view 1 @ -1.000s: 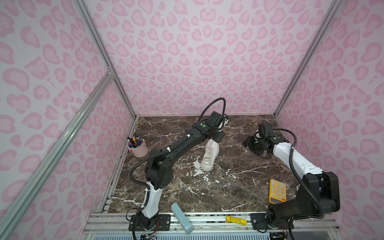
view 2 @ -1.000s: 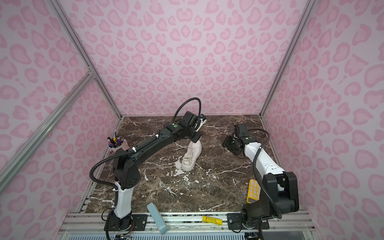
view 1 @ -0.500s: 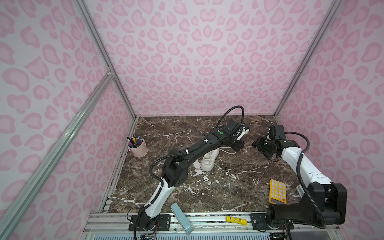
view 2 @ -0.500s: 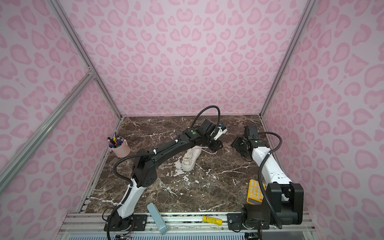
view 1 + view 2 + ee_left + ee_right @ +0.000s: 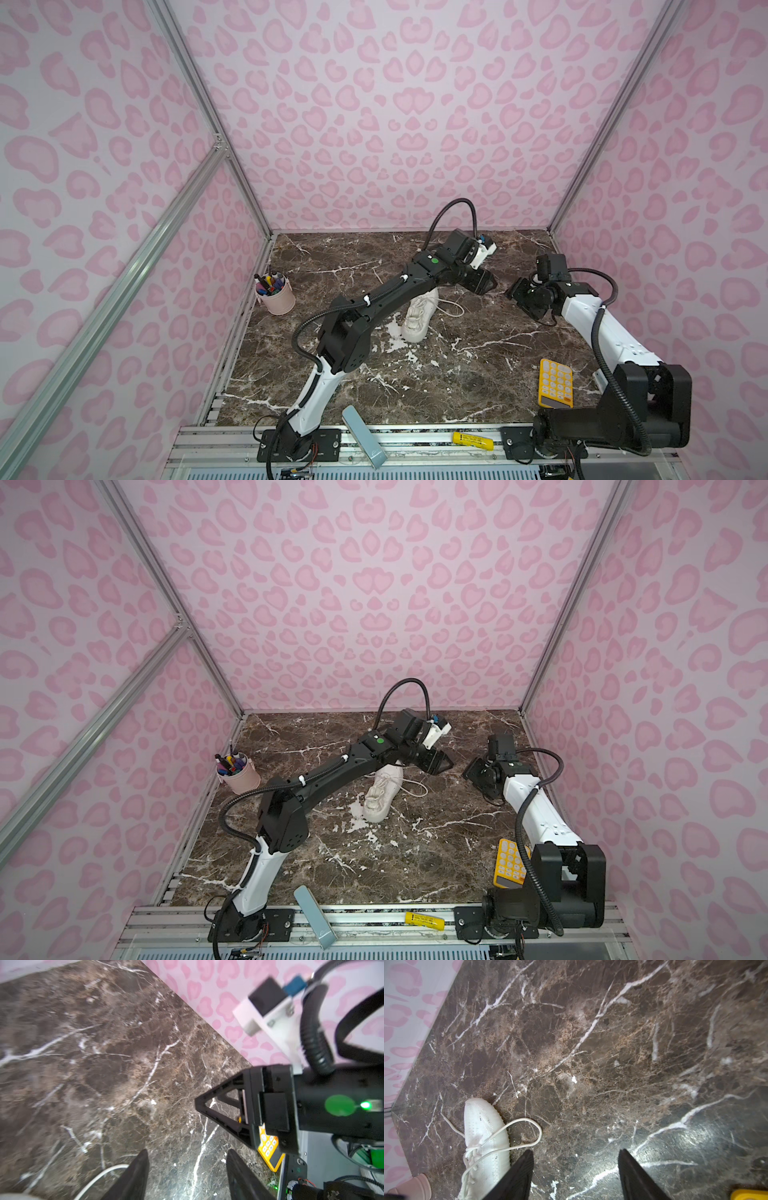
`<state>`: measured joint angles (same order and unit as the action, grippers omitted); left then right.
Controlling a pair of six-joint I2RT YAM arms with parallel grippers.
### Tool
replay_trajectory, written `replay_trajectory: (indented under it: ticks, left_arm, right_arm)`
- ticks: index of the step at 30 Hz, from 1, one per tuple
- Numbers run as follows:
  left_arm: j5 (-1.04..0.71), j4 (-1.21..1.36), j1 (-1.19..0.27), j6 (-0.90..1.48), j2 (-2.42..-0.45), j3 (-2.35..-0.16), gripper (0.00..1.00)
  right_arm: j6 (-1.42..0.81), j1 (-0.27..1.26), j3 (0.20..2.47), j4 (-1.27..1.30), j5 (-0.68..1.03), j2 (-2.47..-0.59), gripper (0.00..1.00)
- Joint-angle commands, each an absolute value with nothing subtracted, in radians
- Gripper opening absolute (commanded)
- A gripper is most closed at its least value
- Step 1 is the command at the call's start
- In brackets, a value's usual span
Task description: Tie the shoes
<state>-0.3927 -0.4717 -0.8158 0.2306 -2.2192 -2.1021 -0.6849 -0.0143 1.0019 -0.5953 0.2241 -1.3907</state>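
Sneaker (image 5: 419, 322), one only and all white, stands on its sole near the middle of the counter (image 5: 457, 386), a little toward the far edge. One lace (image 5: 455, 309) lies looped loose on the marble at its right.

By the left edge sits one pink cup (image 5: 276, 297) of pens. There are two arms. The left gripper (image 5: 489, 286) hangs just right of the shoe, fingers spread with nothing between them. The right gripper (image 5: 514, 292) faces it, likewise spread and empty.

One yellow calculator (image 5: 555, 382) lies near the right edge. On the front rail lie one grey-blue bar (image 5: 363, 436) and one small yellow stick (image 5: 472, 439).

The counter is dark brown marble with white veins. Pink leopard-print walls (image 5: 415, 124) close three sides.
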Motion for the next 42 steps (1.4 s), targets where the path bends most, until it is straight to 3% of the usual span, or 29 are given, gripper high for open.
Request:
replay_trajectory:
  ticks: [1,7,12,17,23,42]
  left_arm:
    - [-0.395,-0.426,-0.748,0.289,-2.150,-2.028,0.61]
    - [-0.358,-0.398,-0.608,0.265,-1.978,-1.787,0.61]
    - [-0.325,-0.375,-0.508,0.254,-1.843,-1.575,0.61]
    - [-0.308,-0.372,-0.435,0.253,-1.739,-1.430,0.61]
    - [-0.298,-0.383,-0.385,0.239,-1.681,-1.357,0.61]
    - [-0.283,-0.388,-0.353,0.244,-1.638,-1.305,0.61]
  right_arm:
    - [-0.663,0.008,1.001,-0.591,0.180,-1.418,0.66]
    - [-0.552,0.179,1.177,-0.697,0.080,-1.626,0.67]
    - [-0.632,0.247,1.234,-0.578,0.267,-1.741,0.70]
    - [-0.706,0.317,1.287,-0.471,0.372,-1.834,0.88]
    - [-0.782,0.368,1.287,-0.385,0.428,-1.902,0.97]
    - [-0.864,0.331,1.242,-0.248,0.405,-1.969,0.98]
